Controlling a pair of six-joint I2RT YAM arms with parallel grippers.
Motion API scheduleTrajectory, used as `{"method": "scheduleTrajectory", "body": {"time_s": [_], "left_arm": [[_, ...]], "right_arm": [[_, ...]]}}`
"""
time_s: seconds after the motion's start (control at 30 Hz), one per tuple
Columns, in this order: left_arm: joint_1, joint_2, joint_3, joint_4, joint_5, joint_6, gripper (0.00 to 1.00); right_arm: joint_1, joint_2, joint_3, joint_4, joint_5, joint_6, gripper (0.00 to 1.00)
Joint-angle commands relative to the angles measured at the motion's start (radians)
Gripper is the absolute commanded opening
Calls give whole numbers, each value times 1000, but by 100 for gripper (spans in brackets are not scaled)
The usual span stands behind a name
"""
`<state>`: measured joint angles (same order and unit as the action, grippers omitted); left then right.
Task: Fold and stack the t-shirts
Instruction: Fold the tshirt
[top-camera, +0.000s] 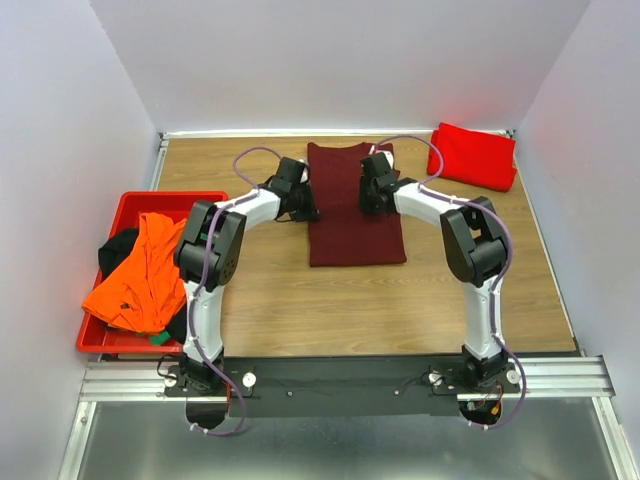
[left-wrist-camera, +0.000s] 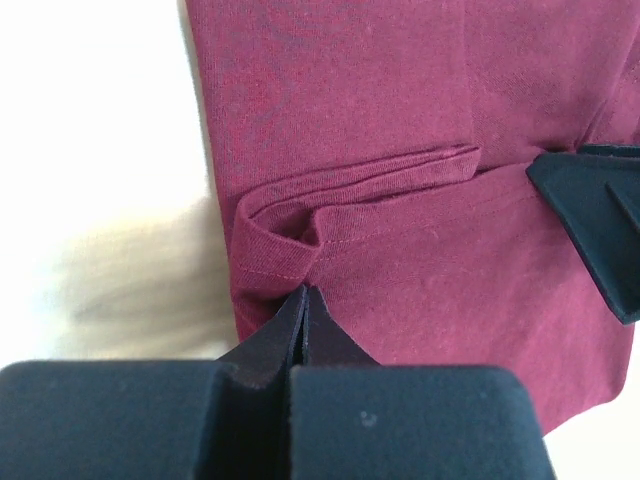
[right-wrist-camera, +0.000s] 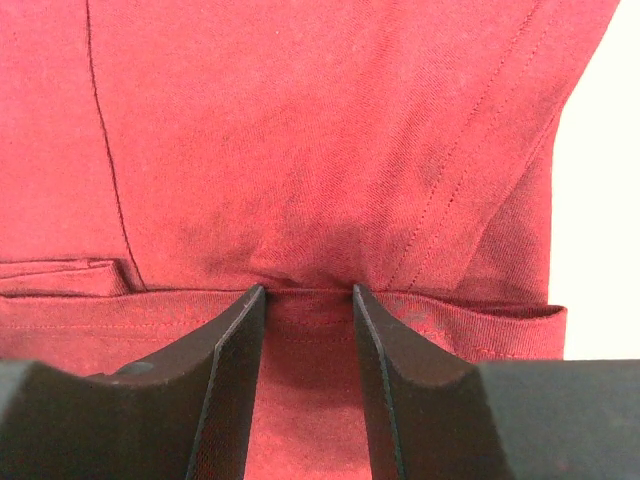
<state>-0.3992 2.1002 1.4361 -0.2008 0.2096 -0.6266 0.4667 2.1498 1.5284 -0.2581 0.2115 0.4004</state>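
A dark maroon t-shirt (top-camera: 355, 215) lies flat on the middle of the wooden table, its sides folded in. My left gripper (top-camera: 303, 205) is at the shirt's left edge. In the left wrist view its jaws (left-wrist-camera: 303, 290) are shut, pinching a bunched fold of the maroon cloth (left-wrist-camera: 400, 150). My right gripper (top-camera: 375, 192) rests on the shirt's upper right part. It is open (right-wrist-camera: 308, 290), with its fingertips pressed down on the cloth (right-wrist-camera: 320, 150) at a folded hem. A bright red t-shirt (top-camera: 475, 155) lies folded at the back right corner.
A red plastic tray (top-camera: 135, 200) sits at the table's left edge, holding an orange t-shirt (top-camera: 140, 275) and a black one (top-camera: 117, 250). White walls enclose the table on three sides. The right gripper's dark finger (left-wrist-camera: 600, 220) shows in the left wrist view.
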Motion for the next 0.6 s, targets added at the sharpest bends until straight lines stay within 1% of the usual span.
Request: {"method": "scheduleTrajectory", "body": {"time_s": [0.0,0.33,0.5,0.57], "left_arm": [[5,-63,-120,9,10,-15,0],[3,-216,-357,70,20,-13,0],[2,-282,-425,86,7,-1,0],[2,-295,-428,84,1,8,0]], "right_arm": [[45,16,-121,-135,-30,31,48],[118,-106,-254,-124,-80,100,48],[127,-140,-281,-115,-84,120,48],[127,-152,-275,-115,-75,120,53]]}}
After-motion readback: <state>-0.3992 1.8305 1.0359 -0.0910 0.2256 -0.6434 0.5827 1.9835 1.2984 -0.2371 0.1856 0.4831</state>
